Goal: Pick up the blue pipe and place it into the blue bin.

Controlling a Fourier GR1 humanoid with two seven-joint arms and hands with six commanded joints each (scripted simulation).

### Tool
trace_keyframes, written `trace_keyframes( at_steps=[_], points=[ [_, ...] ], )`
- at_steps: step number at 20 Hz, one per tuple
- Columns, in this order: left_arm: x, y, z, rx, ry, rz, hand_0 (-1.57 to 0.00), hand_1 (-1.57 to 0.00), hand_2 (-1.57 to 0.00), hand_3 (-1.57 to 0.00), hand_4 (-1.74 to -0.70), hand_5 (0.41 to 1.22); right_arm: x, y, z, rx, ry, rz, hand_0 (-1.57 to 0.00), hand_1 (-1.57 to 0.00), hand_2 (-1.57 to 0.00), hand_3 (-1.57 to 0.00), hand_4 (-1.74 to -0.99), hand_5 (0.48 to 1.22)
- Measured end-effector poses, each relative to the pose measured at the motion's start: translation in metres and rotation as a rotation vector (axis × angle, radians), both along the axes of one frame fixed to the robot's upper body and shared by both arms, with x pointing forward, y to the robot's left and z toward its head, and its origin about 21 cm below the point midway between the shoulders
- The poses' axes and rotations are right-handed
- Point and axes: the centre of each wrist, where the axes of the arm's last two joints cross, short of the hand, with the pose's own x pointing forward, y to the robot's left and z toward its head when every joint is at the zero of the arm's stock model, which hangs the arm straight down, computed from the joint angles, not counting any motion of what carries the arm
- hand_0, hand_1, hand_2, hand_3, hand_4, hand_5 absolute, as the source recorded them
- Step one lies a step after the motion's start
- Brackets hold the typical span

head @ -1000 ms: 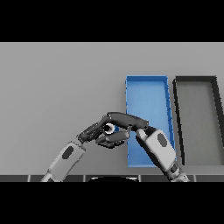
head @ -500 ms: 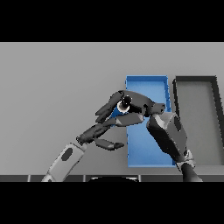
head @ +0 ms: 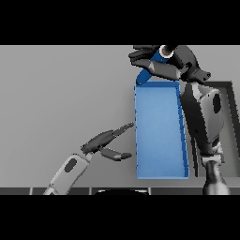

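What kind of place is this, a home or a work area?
Probably a sorting bench: a bare grey table, a blue bin beside a dark bin, and a blue pipe held above.

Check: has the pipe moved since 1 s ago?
Yes. The pipe, held in the right hand, has gone from beside the blue bin's left wall, at mid length, up past the bin's far edge.

matt blue bin (head: 159, 136); smooth blue pipe (head: 151, 66); matt grey table (head: 61, 93).

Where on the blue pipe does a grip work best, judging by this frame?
Probably its upper half, from the side: the right hand wraps the blue pipe there, leaving the tilted lower end free to drop into the blue bin.
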Motion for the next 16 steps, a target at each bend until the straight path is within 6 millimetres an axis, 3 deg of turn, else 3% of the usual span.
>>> trace_keyframes(
  at_steps=[3,5,10,13,16],
  points=[
    [-0.003,0.002,-0.006,0.001,0.016,0.007,0.0,0.0,0.0,0.0,-0.9,0.489,0.02,-0.026,-0.026,-0.027,0.12,-0.131,-1.57,-1.57,-1.57,-1.57,-1.739,1.12],
    [0.002,0.007,-0.006,0.015,0.016,0.017,0.0,0.0,0.0,0.0,-0.89,0.487,0.028,-0.042,-0.059,-0.058,0.218,-0.201,-1.57,-1.57,-1.57,-1.57,-1.74,1.121],
    [0.0,0.007,-0.005,0.0,0.021,0.009,0.0,0.0,0.0,0.0,-0.89,0.47,0.021,-0.062,-0.122,-0.122,0.439,-0.311,-1.57,-1.57,-1.57,-1.57,-1.741,1.12],
    [-0.002,0.007,-0.007,-0.008,0.008,0.007,0.0,0.0,0.0,0.0,-0.88,0.463,0.018,-0.064,-0.159,-0.173,0.557,-0.363,-1.57,-1.57,-1.57,-1.57,-1.741,1.122],
    [0.002,0.004,-0.005,-0.003,0.016,0.014,0.0,0.0,0.0,0.0,-0.88,0.462,0.005,-0.07,-0.195,-0.261,0.675,-0.373,-1.57,-1.57,-1.57,-1.57,-1.622,1.121]
  ],
)
